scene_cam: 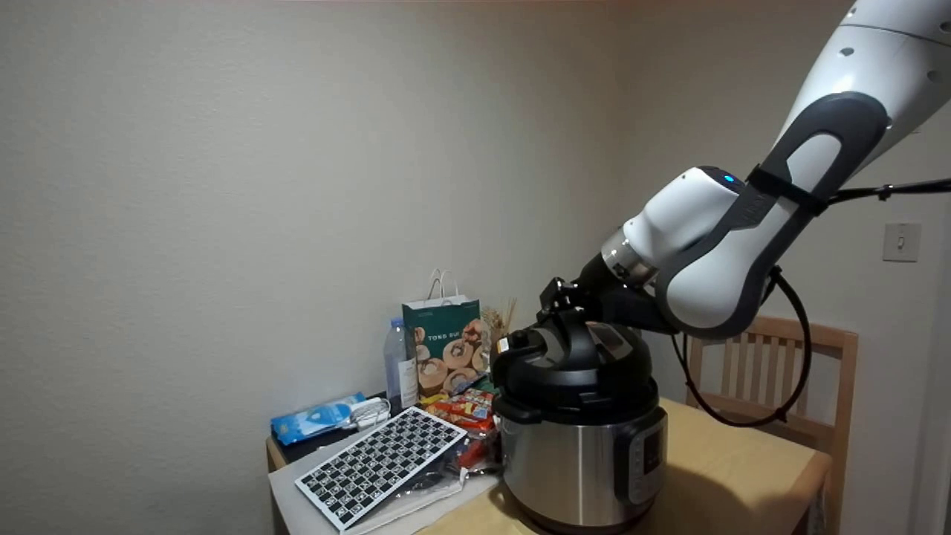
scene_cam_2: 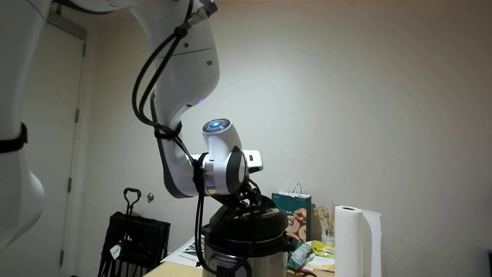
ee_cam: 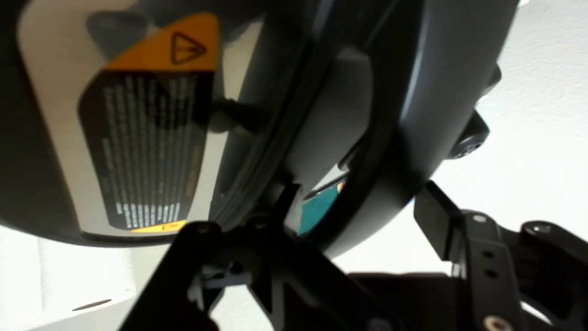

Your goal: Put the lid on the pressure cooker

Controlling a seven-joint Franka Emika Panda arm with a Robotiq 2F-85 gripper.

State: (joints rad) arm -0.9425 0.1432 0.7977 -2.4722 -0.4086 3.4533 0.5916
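The black domed lid [scene_cam: 617, 375] rests on top of the steel pressure cooker [scene_cam: 557, 468]; both also show in an exterior view, the lid [scene_cam_2: 269, 225] above the cooker body [scene_cam_2: 271, 265]. I cannot tell whether the lid is fully seated. In the wrist view the lid [ee_cam: 55, 138] fills the upper left, with its arched handle across the middle. My gripper [ee_cam: 360, 204] is open, with one finger on the inner side of the handle and one outside it. A gap shows between the handle and the outer finger. In an exterior view the gripper [scene_cam: 563, 297] is at the handle's top.
A checkered board [scene_cam: 383, 464], snack bags [scene_cam: 468, 409], a bottle [scene_cam: 400, 364] and a green paper bag [scene_cam: 446, 338] stand beside the cooker. A paper-towel roll [scene_cam_2: 348, 242] stands near it. A wooden chair [scene_cam: 773, 371] is behind the table [scene_cam: 732, 453]. A cable loop hangs from the arm.
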